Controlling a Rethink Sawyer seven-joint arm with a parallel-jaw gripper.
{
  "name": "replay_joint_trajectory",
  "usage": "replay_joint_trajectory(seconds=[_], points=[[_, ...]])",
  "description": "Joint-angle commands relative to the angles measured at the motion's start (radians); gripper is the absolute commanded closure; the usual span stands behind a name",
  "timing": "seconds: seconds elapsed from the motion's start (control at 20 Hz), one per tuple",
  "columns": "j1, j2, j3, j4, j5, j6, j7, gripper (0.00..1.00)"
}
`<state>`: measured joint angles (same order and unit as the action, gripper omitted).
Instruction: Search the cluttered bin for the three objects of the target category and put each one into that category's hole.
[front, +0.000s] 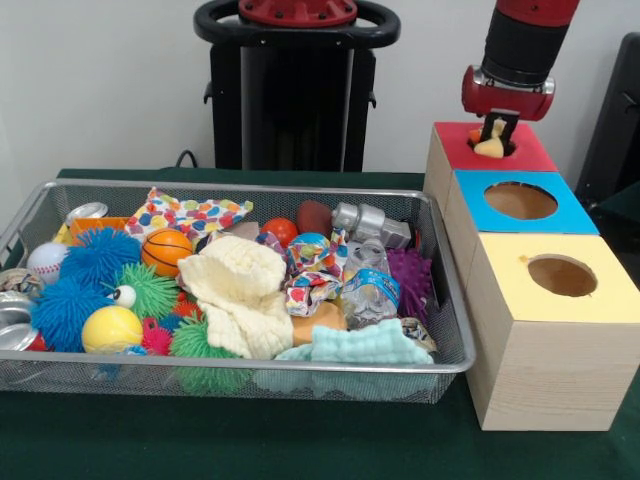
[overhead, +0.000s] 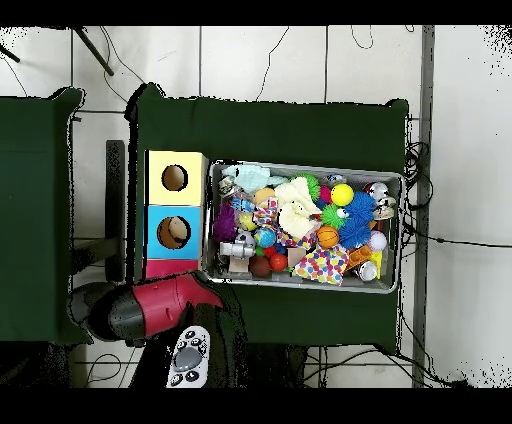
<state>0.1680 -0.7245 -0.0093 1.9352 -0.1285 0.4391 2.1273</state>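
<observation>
The bin (front: 40, 200) sits on the table (front: 300, 450), left of a row of three boxes in the front view. The hole (front: 492, 148) is in the farthest box, nearest the pedestal; two more cutouts follow toward the camera. The claw (front: 492, 140) hangs directly over the hole, with a plush toy (front: 489, 148) at its tips, partly down in the opening. Balls, cloths and other clutter fill the bin.

blue spiky balls (front: 98, 256): lay at my far right
cream knit cloth (front: 240, 293): draped mid-clutter
mini basketball (front: 166, 251): beside it
blue-topped box (front: 520, 201): stood on the green tabletop (front: 300, 440)
</observation>
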Motion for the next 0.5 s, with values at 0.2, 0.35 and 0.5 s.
replay_joint_trajectory(seconds=[0.2, 0.35, 0.5], points=[[-0.048, 0.062, 0.071, -0.056, 0.046, -0.052, 0.11, 1.0], [-0.041, 0.059, 0.062, -0.06, 0.052, -0.036, 0.115, 0.0], [-0.038, 0.057, 0.059, -0.065, 0.058, -0.023, 0.115, 0.0]])
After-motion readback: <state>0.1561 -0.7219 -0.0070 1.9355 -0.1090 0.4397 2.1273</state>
